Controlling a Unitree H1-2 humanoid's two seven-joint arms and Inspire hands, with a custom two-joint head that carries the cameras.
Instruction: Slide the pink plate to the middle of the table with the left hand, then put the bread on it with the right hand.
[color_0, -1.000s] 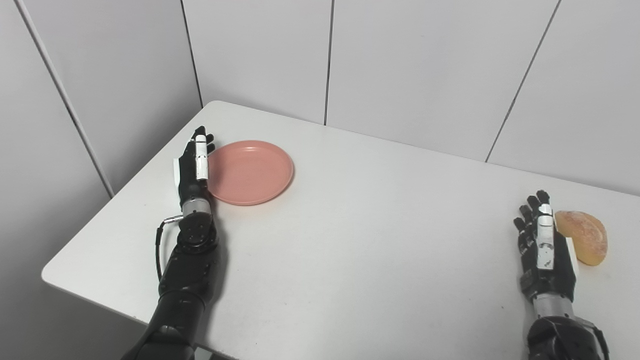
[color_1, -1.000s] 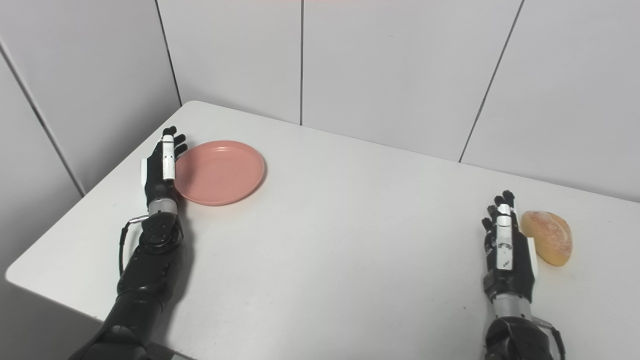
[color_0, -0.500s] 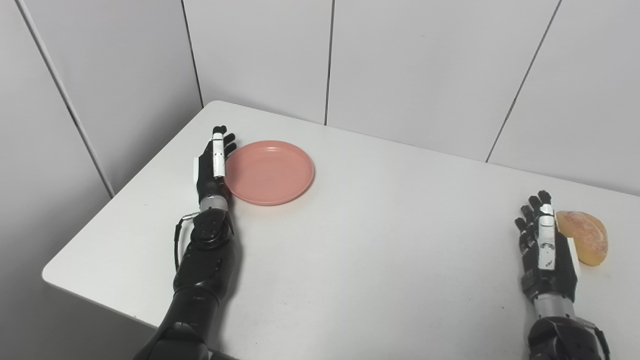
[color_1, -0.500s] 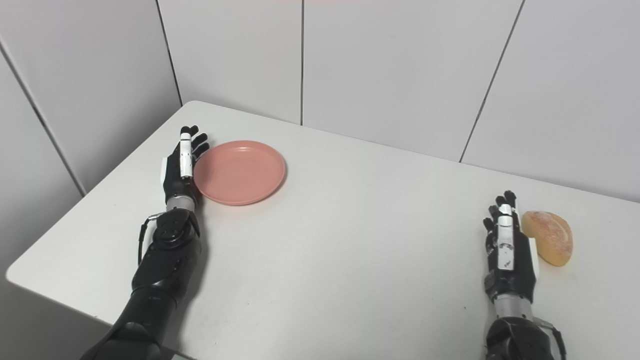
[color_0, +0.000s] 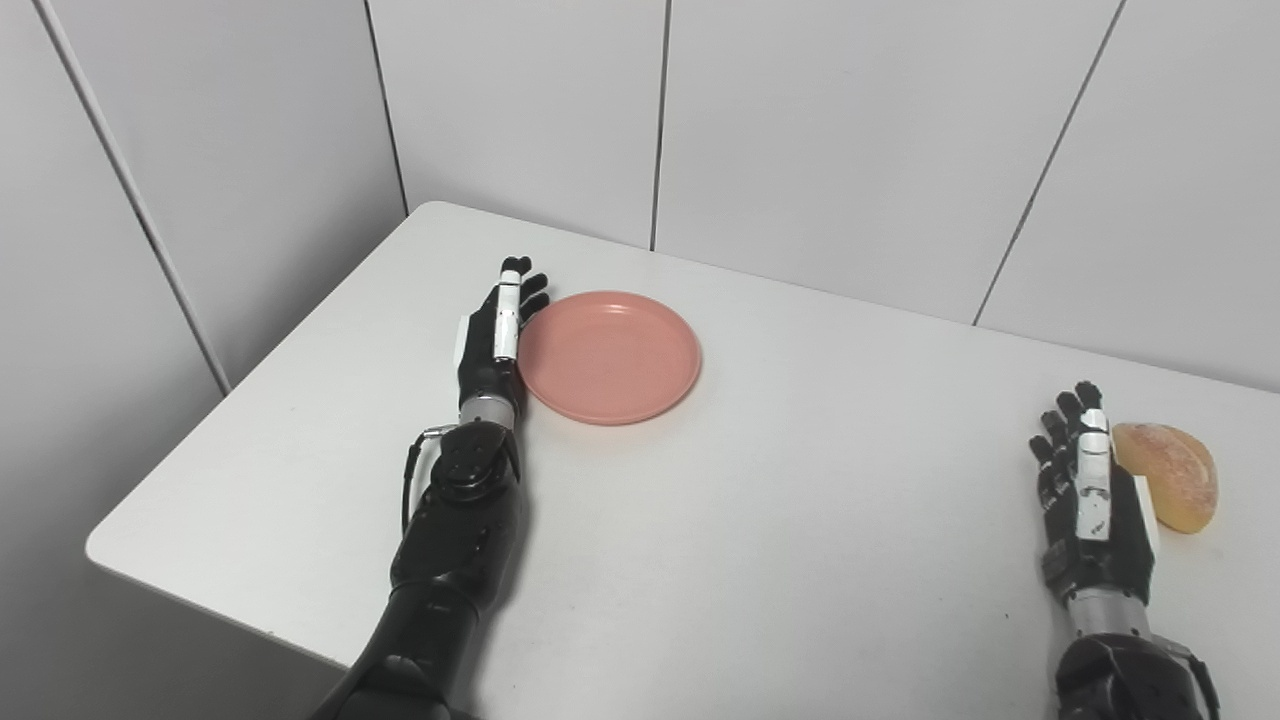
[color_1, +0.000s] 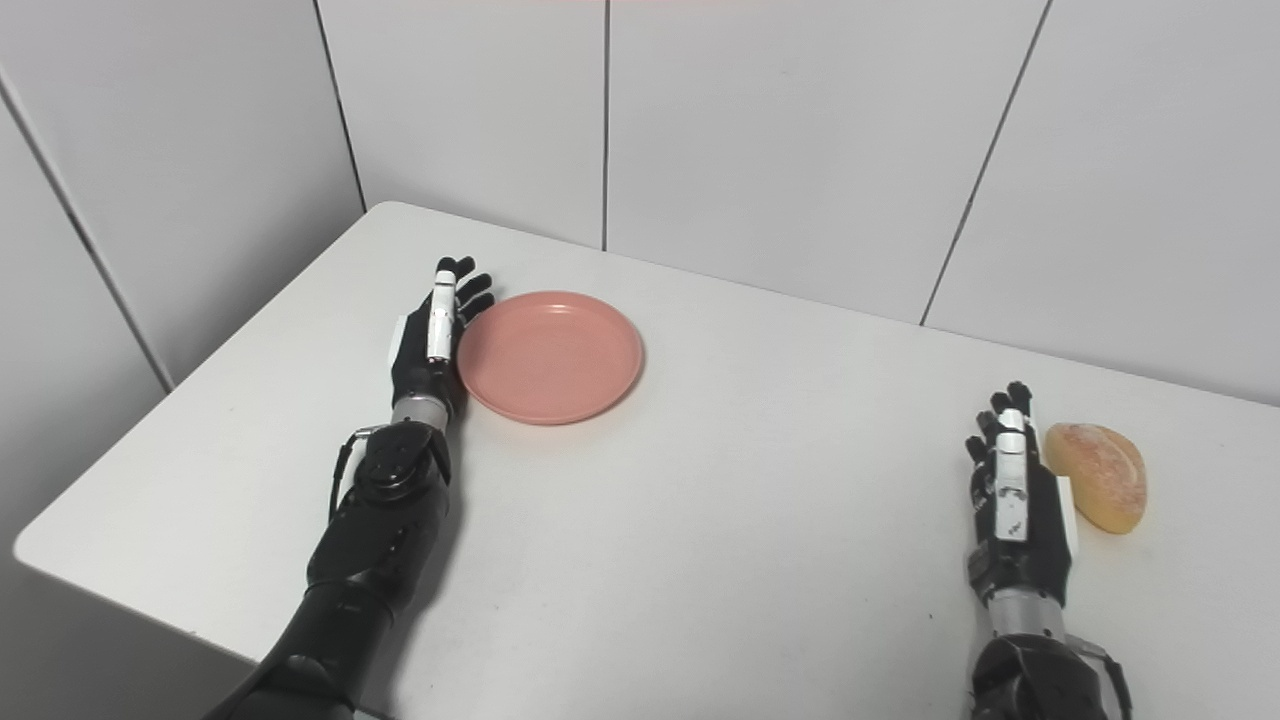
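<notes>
The pink plate (color_0: 609, 357) lies flat on the white worktop (color_0: 760, 520), left of centre and toward the far edge, roughly at 11 o'clock from the middle of the surface. Nothing sits in it. Pressed against its rim at 9 o'clock is the left robot hand (color_0: 492, 340), set on edge with the palm facing the plate, fingers (color_0: 508, 300) straight and a little spread, pointing toward 12 o'clock. It grasps nothing; it only leans flat against the plate's side, released. Its black forearm runs back toward 6 o'clock and leaves the worktop at the near edge.

Well apart from all that, near the right end of the worktop at about 3 o'clock, lies the bread (color_0: 1168, 475), a golden half-round loaf with a floury crust. The right robot hand (color_0: 1090, 495) stands just beside it, at the bread's 9 o'clock, also on edge, fingers extended toward 12 o'clock and slightly apart, holding nothing. Whether the hand's far side actually touches the bread I cannot tell from here; they look very close.

Between plate and bread the worktop is bare white. Grey panelled walls (color_0: 850, 130) close in behind and on the left.
</notes>
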